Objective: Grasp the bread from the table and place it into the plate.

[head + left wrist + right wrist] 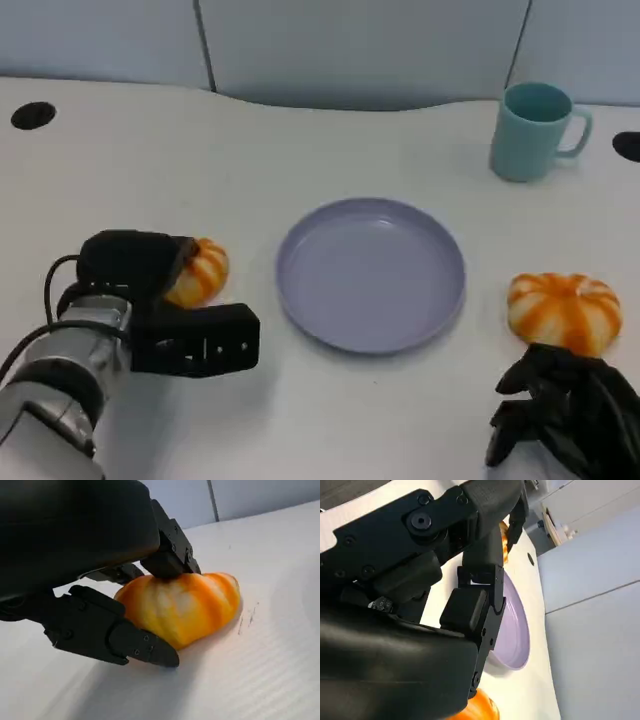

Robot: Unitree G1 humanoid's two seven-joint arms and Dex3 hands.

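Note:
An orange-striped bread lies on the white table left of the lilac plate. My left hand is over it. In the left wrist view the fingers press on top of the bread and the thumb lies against its near side, while the bread still rests on the table. A second striped bread lies right of the plate. My right hand hovers just in front of it, holding nothing, fingers loosely apart. In the right wrist view the right hand partly covers the plate.
A teal mug stands at the back right, beyond the plate. Dark round holes sit in the table at the far left and far right. A grey partition wall runs behind the table.

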